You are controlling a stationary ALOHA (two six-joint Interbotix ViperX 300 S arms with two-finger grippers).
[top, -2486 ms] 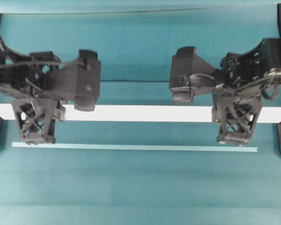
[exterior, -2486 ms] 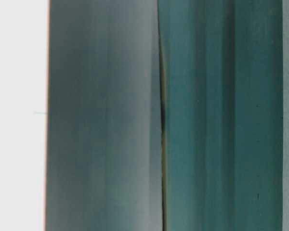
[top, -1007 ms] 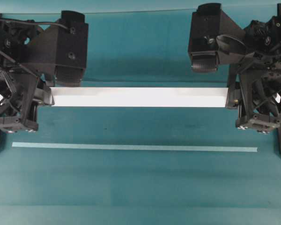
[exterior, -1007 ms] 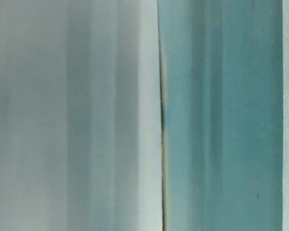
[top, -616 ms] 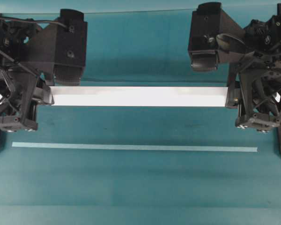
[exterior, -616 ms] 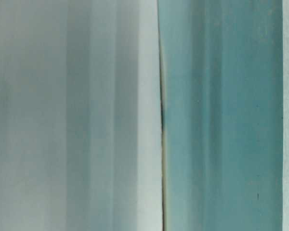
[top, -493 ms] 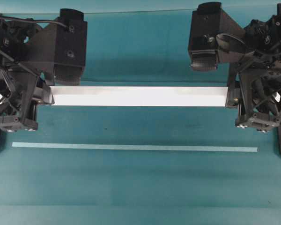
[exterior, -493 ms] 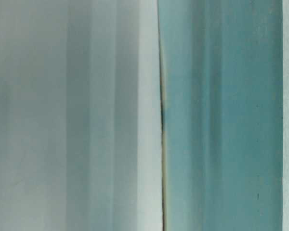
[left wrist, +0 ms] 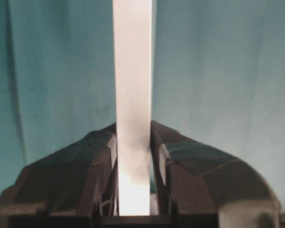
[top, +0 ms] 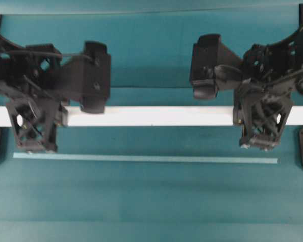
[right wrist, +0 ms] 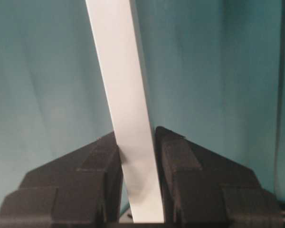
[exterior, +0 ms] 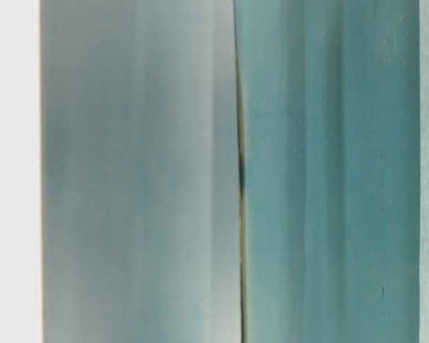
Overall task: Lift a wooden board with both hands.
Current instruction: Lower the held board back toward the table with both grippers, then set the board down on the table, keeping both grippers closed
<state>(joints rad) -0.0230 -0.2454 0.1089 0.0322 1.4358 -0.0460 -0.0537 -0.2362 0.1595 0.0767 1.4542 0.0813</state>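
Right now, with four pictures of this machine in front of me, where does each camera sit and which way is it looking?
Overhead: above the teal table, looking down on the wooden board, teal strip, and both arms' grippers, left and right.
Table-level: very close and blurred; only teal and pale bands show, no robot part.
Left wrist: on the left arm, looking along the board between its gripper fingers.
Right wrist: the same on the right arm, fingers clamping the board.
Shared: both wrist views and the overhead show the white board gripped.
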